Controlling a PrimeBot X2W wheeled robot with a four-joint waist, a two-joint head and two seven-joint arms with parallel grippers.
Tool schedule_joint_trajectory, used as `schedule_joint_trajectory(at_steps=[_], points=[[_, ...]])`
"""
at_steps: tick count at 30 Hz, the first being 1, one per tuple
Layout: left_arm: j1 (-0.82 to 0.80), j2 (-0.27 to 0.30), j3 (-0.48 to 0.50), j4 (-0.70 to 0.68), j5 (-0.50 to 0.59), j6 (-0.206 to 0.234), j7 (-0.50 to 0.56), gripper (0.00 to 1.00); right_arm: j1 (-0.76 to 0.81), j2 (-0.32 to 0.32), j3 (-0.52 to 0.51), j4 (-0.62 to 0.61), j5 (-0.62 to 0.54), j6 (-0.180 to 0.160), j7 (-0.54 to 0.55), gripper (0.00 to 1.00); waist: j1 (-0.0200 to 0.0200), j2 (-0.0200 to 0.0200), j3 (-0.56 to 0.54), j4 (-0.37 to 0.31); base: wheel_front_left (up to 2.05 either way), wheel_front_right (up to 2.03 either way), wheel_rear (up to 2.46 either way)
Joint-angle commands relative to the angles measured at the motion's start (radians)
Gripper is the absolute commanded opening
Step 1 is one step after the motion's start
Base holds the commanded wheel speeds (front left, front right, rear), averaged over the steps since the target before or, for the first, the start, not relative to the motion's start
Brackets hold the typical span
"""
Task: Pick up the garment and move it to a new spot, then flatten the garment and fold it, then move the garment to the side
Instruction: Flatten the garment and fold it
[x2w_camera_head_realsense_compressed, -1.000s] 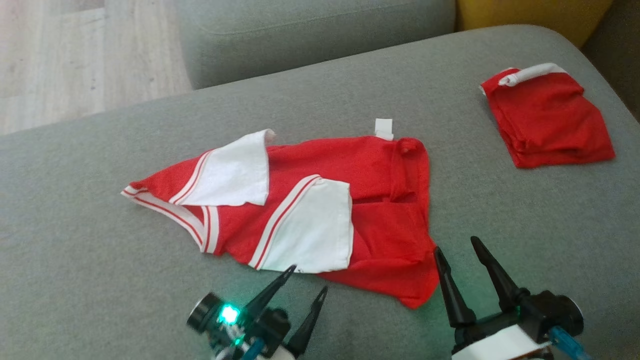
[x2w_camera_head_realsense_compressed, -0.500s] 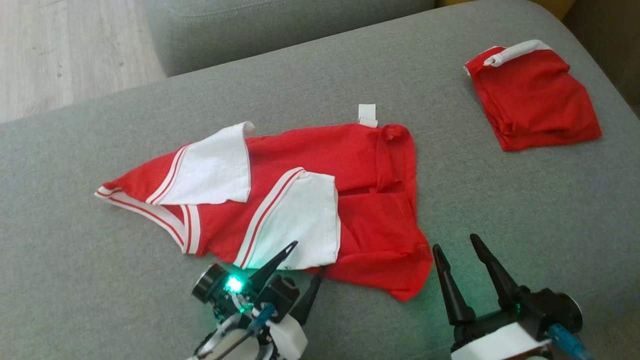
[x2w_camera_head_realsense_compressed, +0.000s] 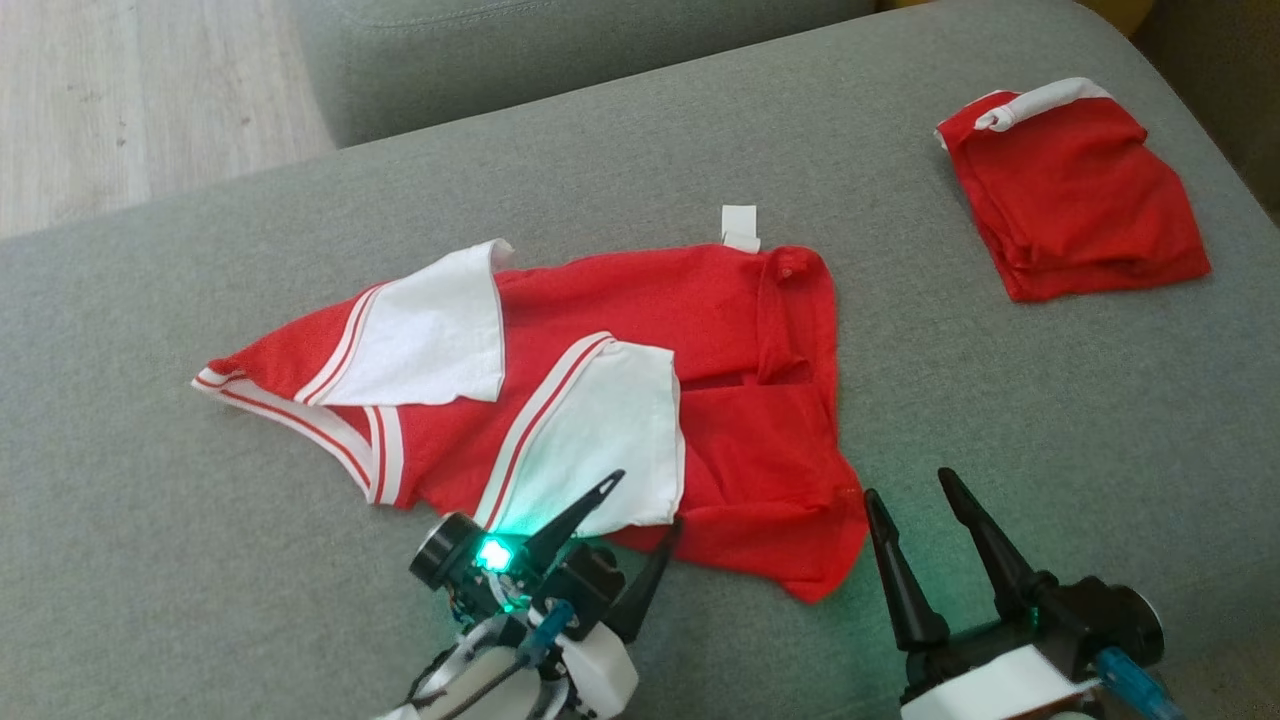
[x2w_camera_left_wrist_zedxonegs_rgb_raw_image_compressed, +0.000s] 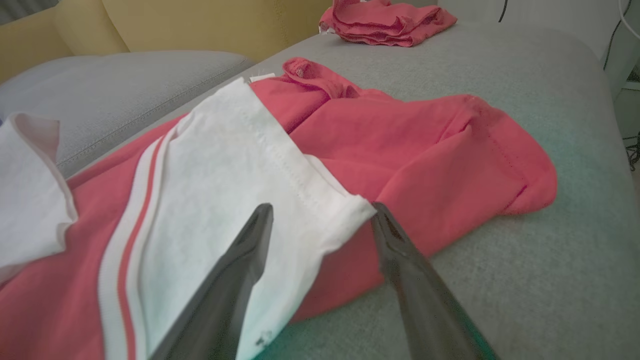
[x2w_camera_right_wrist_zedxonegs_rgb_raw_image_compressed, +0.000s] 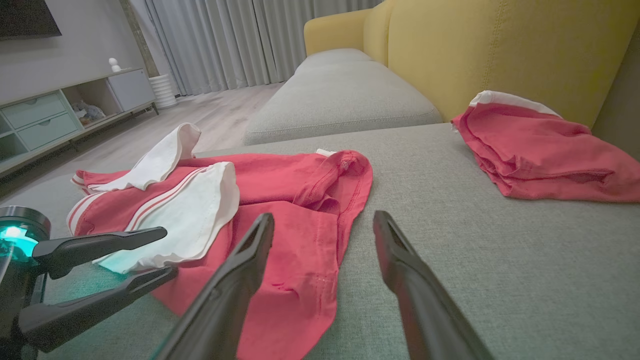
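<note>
Garment (x2w_camera_head_realsense_compressed: 620, 330): it is lying spread out but rumpled in the middle of the grey sofa seat (x2w_camera_head_realsense_compressed: 300, 560), red, with two white sleeves and red-and-white striped trim along the left-hand edge.
Near sleeve (x2w_camera_head_realsense_compressed: 600, 440): it is lying flat over the red body, its hem facing right; a green glow from the arm's lamp is falling on it.
Far sleeve (x2w_camera_head_realsense_compressed: 430, 330): it is folding back over the cloth, its outer corner curling up a little.
Right half of the garment: plain red, creasing and doubling over itself, with a rolled lump at the far corner.
Label (x2w_camera_head_realsense_compressed: 740, 228): a small white tab is sticking out from the far edge.
Left gripper (x2w_camera_head_realsense_compressed: 648, 498): its fingers are standing spread wide, straddling the corner of the near sleeve, with nothing pinched; from the left wrist view (x2w_camera_left_wrist_zedxonegs_rgb_raw_image_compressed: 321, 206) that corner is sitting right between the tips.
Right gripper (x2w_camera_head_realsense_compressed: 908, 485): its fingers are gaping open and empty, hovering just beside the garment's near red corner.
Folded red piece (x2w_camera_head_realsense_compressed: 1075, 200): it is resting well apart, at the far right of the seat.
</note>
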Motion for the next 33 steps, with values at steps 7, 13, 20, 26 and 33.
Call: schedule_joint_trajectory(at_steps=[7, 13, 20, 26, 33], points=[[-0.034, 0.022, 0.011, -0.062, 0.000, -0.020, -0.012, 0.00, -0.042, -0.016, 0.023, -0.023, 0.004, 0.007, -0.004, 1.00, 0.0000, 0.0000, 0.003, 0.006, 0.00, 0.00, 0.00], [-0.023, 0.073, 0.038, -0.143, -0.009, -0.009, -0.012, 0.00, -0.034, -0.016, 0.024, 0.001, 0.014, 0.007, -0.004, 1.00, 0.0000, 0.0000, 0.001, 0.020, 0.00, 0.00, 0.00], [0.012, 0.204, 0.124, -0.343, -0.008, 0.063, -0.012, 0.00, -0.031, -0.020, 0.027, 0.067, 0.047, 0.007, -0.004, 1.00, 0.0000, 0.0000, 0.005, 0.042, 0.00, 0.00, 0.00], [0.037, 0.305, 0.204, -0.483, -0.009, 0.121, -0.012, 0.00, -0.050, -0.016, 0.018, 0.111, 0.087, 0.007, -0.004, 1.00, 0.0000, 0.0000, 0.010, 0.055, 0.00, 0.00, 0.00], [0.077, 0.400, 0.284, -0.610, -0.021, 0.180, -0.003, 0.00, -0.131, -0.030, 0.050, 0.246, 0.111, 0.007, -0.004, 1.00, 0.0000, 0.0000, 0.013, 0.075, 0.00, 0.00, 0.00]])
